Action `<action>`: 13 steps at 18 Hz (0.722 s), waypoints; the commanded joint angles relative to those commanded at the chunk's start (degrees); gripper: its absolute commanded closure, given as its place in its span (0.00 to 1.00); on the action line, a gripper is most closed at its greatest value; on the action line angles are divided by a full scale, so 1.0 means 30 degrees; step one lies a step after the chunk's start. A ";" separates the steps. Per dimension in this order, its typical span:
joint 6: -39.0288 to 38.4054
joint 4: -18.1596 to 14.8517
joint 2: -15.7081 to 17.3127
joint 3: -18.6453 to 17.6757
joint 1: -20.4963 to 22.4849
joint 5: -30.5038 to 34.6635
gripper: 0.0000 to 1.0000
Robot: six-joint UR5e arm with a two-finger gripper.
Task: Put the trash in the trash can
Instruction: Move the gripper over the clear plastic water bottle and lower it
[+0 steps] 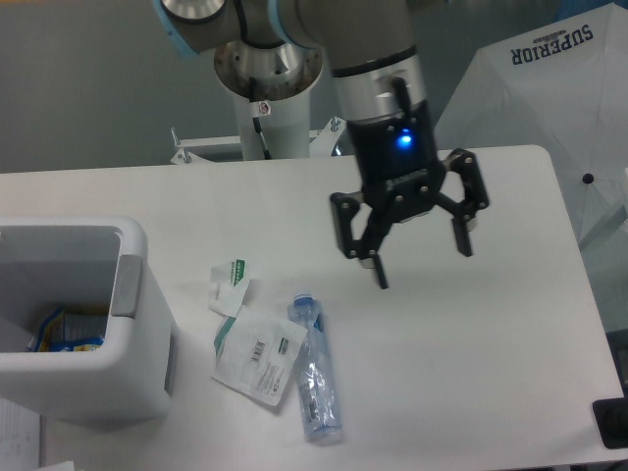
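A crushed clear plastic bottle [316, 378] with a bluish cap lies on the white table, cap pointing toward my base. Against its left side rests a flat white pouch [257, 354] with a barcode label. A small white-and-green wrapper [231, 285] lies just above the pouch. The white trash can [132, 363] stands at the left edge, with some coloured items inside. My gripper [420, 260] hangs open above the table, up and to the right of the bottle, with nothing between its fingers.
The robot's white base column [270, 98] stands at the table's back edge. A white umbrella-like cover [559, 98] marked SUPERIOR sits beyond the right side. A dark object [613, 424] pokes in at the lower right corner.
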 joint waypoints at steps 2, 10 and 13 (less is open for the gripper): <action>0.0701 0.0000 -0.0292 -0.0059 0.0059 0.0117 0.00; 0.0969 0.0641 -0.2284 -0.0118 0.0001 0.0175 0.00; 0.0502 0.1289 -0.2929 -0.0497 -0.0145 0.0175 0.00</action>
